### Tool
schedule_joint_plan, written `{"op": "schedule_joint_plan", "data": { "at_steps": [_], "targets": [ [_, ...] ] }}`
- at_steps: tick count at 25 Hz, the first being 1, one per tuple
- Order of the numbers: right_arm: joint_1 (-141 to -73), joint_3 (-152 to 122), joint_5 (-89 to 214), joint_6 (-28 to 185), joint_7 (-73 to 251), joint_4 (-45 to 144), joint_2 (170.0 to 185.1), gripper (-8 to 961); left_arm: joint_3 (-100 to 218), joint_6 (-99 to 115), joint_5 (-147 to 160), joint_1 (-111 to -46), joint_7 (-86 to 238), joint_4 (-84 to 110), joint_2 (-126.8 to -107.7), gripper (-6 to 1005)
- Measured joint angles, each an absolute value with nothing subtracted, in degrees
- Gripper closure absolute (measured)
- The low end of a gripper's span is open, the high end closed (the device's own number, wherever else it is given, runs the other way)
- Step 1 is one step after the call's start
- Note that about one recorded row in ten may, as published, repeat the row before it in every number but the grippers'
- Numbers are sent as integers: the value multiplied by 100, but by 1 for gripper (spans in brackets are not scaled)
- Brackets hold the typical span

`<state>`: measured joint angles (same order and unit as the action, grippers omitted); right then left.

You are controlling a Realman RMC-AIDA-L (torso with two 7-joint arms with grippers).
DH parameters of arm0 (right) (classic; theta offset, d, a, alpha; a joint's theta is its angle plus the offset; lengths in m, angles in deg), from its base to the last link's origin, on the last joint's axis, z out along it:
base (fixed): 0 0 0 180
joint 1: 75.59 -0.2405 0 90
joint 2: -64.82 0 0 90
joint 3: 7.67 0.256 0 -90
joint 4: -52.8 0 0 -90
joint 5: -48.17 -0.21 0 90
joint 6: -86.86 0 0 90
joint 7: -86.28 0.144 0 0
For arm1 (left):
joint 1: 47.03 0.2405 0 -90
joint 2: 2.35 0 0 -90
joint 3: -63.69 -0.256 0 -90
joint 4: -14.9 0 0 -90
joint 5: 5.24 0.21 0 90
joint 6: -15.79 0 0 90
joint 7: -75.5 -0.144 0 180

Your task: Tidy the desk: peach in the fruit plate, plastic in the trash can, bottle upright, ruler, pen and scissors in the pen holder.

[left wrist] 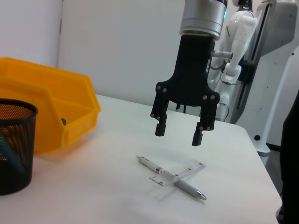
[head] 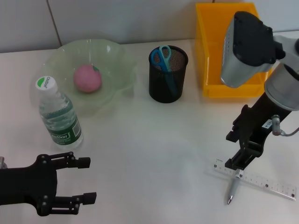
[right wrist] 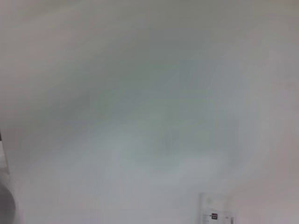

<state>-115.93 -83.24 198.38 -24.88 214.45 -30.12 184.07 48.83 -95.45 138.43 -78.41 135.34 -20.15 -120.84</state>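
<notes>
Lying crossed on the table (head: 154, 140), the pen (head: 232, 190) sits under the clear ruler (head: 257, 179), tip toward the robot, ruler running sideways; both remain. Peach (head: 87, 78), scissors (head: 164, 57) and bottle (head: 59, 115) look done. The right gripper (left wrist: 179, 132) hovers above, fingers open; the left gripper (head: 83, 179) waits open nearby.

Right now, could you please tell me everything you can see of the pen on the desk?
The pen is slim and silvery, seemingly metal or plastic, with a darker tip. It lies flat on the white desk, crossing the clear ruler, apparently under it. The right gripper hovers just above with jaws open, not touching it.
</notes>
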Motion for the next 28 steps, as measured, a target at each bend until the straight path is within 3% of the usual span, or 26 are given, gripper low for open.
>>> {"op": "schedule_joint_plan", "data": {
  "at_steps": [28],
  "targets": [
    [-11130,-9813,20134,-1152,22683,-2515,18441,265,4857,-9492,13766,-7859,13553,-1938,-12083,185]
  ]
}}
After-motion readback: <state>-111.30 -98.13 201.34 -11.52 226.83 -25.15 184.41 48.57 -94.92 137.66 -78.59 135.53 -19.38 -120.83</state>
